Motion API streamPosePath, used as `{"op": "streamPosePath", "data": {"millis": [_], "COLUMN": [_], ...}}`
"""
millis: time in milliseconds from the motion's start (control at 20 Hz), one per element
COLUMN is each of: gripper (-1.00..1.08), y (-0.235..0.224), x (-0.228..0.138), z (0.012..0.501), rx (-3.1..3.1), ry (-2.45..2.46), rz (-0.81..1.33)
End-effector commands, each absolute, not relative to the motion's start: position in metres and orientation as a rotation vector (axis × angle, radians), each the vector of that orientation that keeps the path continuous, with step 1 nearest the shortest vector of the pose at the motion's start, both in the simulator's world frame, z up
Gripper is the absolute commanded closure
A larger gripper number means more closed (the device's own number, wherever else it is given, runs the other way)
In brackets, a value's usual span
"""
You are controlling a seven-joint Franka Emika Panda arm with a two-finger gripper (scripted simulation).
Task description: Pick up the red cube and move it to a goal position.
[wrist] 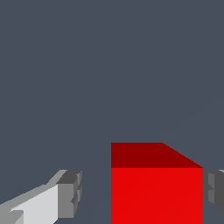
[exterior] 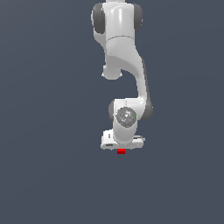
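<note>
The red cube (exterior: 121,151) is a tiny bright red block just under the white gripper (exterior: 122,147) in the exterior view; only a thin strip of it shows below the hand. In the wrist view the cube (wrist: 156,192) is large, with a darker red face on one side, and sits between the two fingers. The gripper (wrist: 143,193) is open around it. One grey fingertip (wrist: 70,192) stands well apart from the cube. The other fingertip (wrist: 215,192) is right beside the cube's opposite face; I cannot tell if it touches.
The white arm (exterior: 124,57) comes down from the top of the exterior view to the gripper. The surface (exterior: 52,131) around it is plain dark grey-blue. No other objects show.
</note>
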State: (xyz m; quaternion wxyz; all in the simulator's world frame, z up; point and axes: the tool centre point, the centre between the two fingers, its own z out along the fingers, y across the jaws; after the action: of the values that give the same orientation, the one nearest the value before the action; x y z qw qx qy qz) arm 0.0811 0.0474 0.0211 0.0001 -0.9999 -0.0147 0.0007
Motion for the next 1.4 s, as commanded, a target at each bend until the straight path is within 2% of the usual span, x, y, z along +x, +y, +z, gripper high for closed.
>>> {"op": "streamPosePath", "data": {"millis": [0,50,100,850,1350], "gripper": [-0.92,-0.92,1.08,1.08,1.08], "y": [0.048,0.048,0.048,0.047,0.042], "x": [0.083,0.083,0.083,0.081,0.062], "z": [0.02,0.02,0.02,0.025,0.066], "rx": [-3.141,-3.141,-3.141,-3.141,-3.141], "ry": [-0.046,-0.046,-0.046,-0.046,-0.046], "rz": [0.0,0.0,0.0,0.0,0.0]}}
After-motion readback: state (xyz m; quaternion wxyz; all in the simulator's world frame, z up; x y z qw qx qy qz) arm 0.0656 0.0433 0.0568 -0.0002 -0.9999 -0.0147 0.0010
